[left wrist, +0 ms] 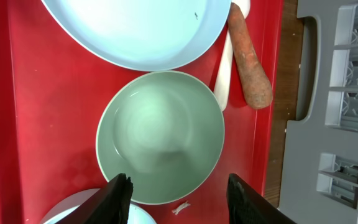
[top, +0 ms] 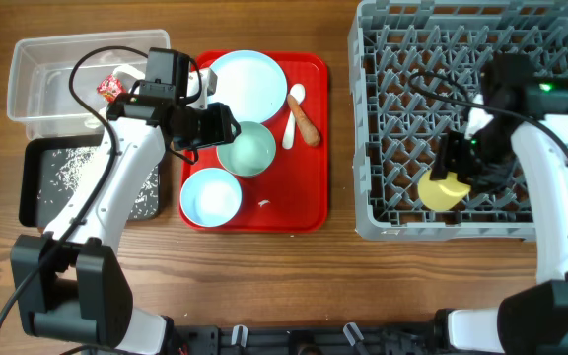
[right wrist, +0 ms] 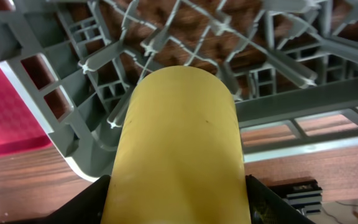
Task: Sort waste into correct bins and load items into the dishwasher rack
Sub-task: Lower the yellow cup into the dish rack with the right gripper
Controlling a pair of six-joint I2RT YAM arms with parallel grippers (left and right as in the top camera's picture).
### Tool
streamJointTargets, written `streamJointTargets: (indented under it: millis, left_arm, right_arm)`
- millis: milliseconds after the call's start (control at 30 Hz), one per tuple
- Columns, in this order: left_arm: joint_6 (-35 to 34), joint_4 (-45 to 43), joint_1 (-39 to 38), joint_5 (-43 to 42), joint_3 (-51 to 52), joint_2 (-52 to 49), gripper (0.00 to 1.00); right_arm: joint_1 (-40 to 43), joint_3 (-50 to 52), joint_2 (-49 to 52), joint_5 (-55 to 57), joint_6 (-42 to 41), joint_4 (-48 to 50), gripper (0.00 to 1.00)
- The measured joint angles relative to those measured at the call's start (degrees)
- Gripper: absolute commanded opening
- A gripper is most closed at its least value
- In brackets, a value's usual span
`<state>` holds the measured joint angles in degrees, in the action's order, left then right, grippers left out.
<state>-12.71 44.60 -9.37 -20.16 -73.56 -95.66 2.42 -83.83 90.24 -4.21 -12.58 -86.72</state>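
Holding: right gripper clamps the yellow cup at the dishwasher rack's near-left pegs. Risk: released tilted, it catches a peg and tips over. Left gripper half open over the green bowl on the red tray; a descent could clip the rim.

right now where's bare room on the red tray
The red tray's right side below the carrot stick, beside the light blue bowl, is bare but for one paper scrap. Left and top are crowded: plate, green bowl, spoon.

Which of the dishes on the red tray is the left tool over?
The pale green bowl, between the pale blue plate and the light blue bowl.
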Motion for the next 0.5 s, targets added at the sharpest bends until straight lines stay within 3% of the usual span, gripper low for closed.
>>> streamJointTargets:
  millis: [400,433,500]
  left_arm:
    - [0.0,0.0,0.0,0.24,0.0,0.0,0.51]
    - [0.0,-0.02,0.0,0.28,0.0,0.0,0.5]
    - [0.0,0.0,0.0,0.42,0.0,0.0,0.51]
  right_arm:
    - [-3.5,3.48,2.6,0.11,-0.22,1.92,0.43]
    - [-3.5,3.56,2.62,0.17,-0.22,1.92,0.46]
    - [-3.5,3.56,2.62,0.2,-0.22,1.95,0.63]
